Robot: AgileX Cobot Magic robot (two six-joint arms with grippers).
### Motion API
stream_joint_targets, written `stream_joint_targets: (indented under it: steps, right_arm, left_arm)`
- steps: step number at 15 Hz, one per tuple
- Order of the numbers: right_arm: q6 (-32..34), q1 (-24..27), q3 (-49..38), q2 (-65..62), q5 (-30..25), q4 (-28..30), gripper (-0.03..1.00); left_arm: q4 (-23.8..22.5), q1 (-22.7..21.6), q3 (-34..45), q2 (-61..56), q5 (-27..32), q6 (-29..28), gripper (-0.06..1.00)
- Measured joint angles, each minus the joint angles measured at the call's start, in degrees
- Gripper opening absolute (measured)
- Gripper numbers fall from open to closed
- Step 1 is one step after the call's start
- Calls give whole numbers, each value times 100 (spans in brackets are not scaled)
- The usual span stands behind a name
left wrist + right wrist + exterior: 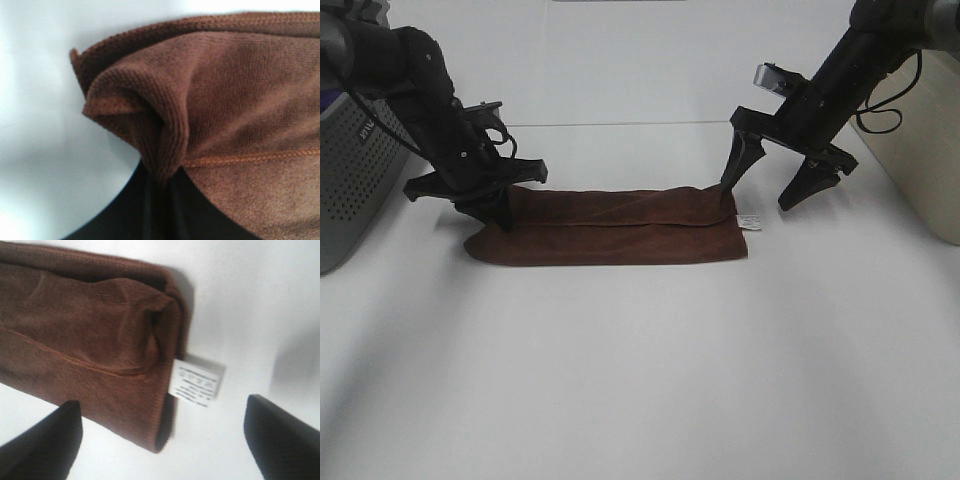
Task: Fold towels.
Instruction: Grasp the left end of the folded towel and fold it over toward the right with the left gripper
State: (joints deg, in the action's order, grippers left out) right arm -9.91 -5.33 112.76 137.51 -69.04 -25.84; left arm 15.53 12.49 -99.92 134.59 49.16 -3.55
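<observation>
The dark reddish-brown towel [610, 228] lies folded into a long strip across the white table. Its white tag [750, 221] sticks out at the right end. My left gripper [500, 208] is shut on the towel's left end; the left wrist view shows the cloth [225, 110] bunched and pinched between the dark fingers [150, 210]. My right gripper [772, 188] is open above the right end. One finger is over the towel's corner, the other is off the cloth to the right. The right wrist view shows the towel [85, 335], the tag [195, 382] and both fingertips [45, 440] spread apart.
A grey perforated basket [350, 175] stands at the left edge. A beige container [920, 150] stands at the right edge. The white table [640, 380] stretches in front of the towel.
</observation>
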Motion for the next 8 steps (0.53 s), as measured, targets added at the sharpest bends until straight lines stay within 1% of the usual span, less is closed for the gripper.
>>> stream_joint_targets:
  steps: [2, 3, 4, 5, 6, 8]
  right_arm:
    - [0, 0, 0, 0, 0, 6, 82]
    - [0, 0, 0, 0, 0, 6, 82]
    - [0, 0, 0, 0, 0, 6, 82]
    - [0, 0, 0, 0, 0, 6, 82]
    - [0, 0, 0, 0, 0, 11, 82]
    - [0, 0, 0, 0, 0, 11, 82]
  left_arm:
    - [-940, 0, -11, -286, 258, -556, 3]
    - [-1157, 0, -86, -441, 470, -722, 3]
    - [-1186, -11, -218, -556, 751, -745, 3]
    - [-1060, -11, -384, -647, 1037, -625, 3]
    - [-808, -11, -584, -688, 1364, -401, 3]
    - [-115, 23, -985, -722, 1822, -138, 3]
